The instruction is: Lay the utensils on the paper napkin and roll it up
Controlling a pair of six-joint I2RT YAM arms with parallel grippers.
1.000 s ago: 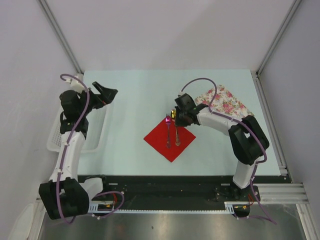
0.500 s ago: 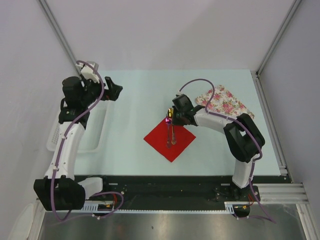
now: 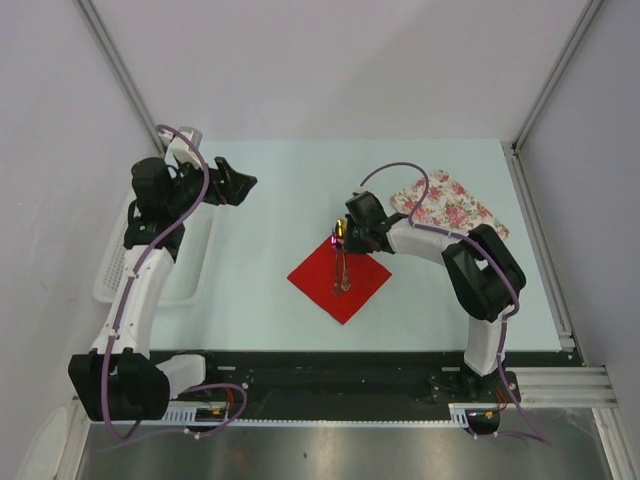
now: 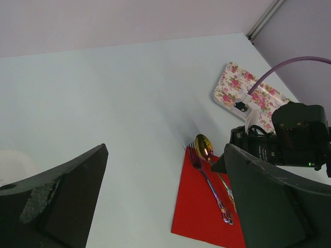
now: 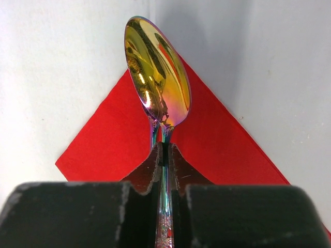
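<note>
right pincer (image 5: 164,155) grips the spoon (image 5: 155,67) by its handle, bowl ahead over the napkin (image 5: 103,150); left pincer (image 4: 165,175) stands wide.

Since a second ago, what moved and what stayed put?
The right gripper, shut on the spoon handle, slid the spoon left until it lies close beside the fork on the red napkin. The open left gripper swung rightward, toward the middle. Fork, napkin and floral cloth stayed put.

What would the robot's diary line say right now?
right pincer: shut on spoon, over napkin | fork: on napkin | left pincer: open, empty
</note>
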